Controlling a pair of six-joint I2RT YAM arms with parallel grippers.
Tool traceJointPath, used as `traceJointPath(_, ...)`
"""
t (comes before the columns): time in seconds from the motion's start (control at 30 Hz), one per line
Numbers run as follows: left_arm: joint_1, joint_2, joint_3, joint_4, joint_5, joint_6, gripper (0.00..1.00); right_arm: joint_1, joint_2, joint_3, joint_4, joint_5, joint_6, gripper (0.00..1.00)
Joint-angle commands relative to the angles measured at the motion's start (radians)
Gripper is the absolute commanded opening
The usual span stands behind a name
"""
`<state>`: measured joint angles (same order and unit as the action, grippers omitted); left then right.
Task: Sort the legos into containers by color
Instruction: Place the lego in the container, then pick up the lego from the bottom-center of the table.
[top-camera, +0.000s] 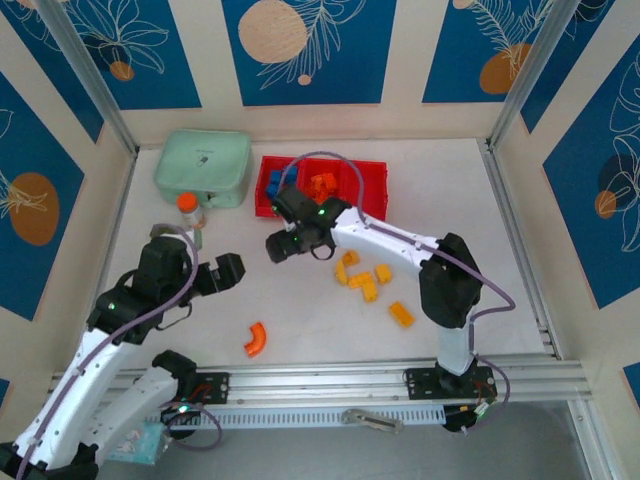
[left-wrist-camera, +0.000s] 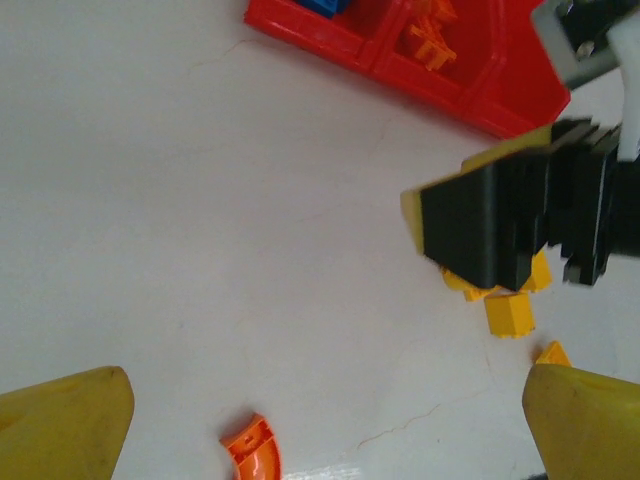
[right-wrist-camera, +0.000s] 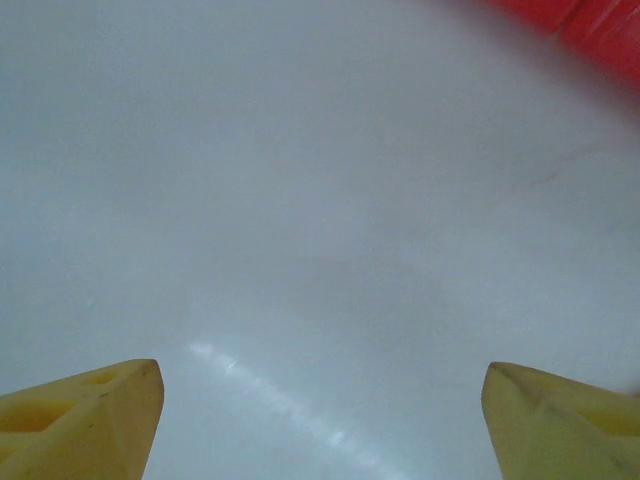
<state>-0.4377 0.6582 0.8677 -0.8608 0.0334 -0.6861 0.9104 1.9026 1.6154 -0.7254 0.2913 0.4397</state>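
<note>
Yellow fingertips of the left gripper sit closest to the lens, spread wide with nothing between them. Just beyond them, on the near left of the table, lies the curved orange brick. It lies flat, its long axis roughly near to far, and its far end seems to hook to the left. A pinch across the two ends of that arc could make it pivot or squirt out. Closing on its flat sides looks safer.

Right of the left gripper hovers the right gripper, also wide open, with bare table below it. The two heads are near each other, and in the left wrist view the right one's dark body looms in front of the loose pieces. If both go for the curved brick they could knock together.

Further right, the yellow bricks lie scattered mid-table, well apart from the red tray. The nearest one is oblong and points from far left to near right. A sweeping arm could scatter them.

At the far side, the tray holds blue bricks in its left compartment and orange bricks in the middle. Its right one looks free for yellow, so a careless drop there could mix the colours.
</note>
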Motion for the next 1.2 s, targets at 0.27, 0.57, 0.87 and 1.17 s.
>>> traceJointPath(0.27, 0.015, -0.138, -0.036, -0.185, -0.064, -0.07, 0.99, 0.183, 0.103, 0.0, -0.17, -0.038, 0.455, 0.84)
traceJointPath(0.57, 0.015, -0.235, -0.041, -0.247, -0.081, -0.102, 0.99, 0.297, 0.211, 0.068, -0.172, -0.073, 0.515, 0.83)
traceJointPath(0.87, 0.015, -0.274, -0.04, -0.275, -0.093, -0.119, 0.99, 0.34, 0.301, 0.162, -0.18, -0.112, 0.467, 0.73)
traceJointPath(1.17, 0.015, -0.286, -0.039, -0.289, -0.107, -0.131, 0.99, 0.342, 0.352, 0.196, -0.169, -0.153, 0.436, 0.61)
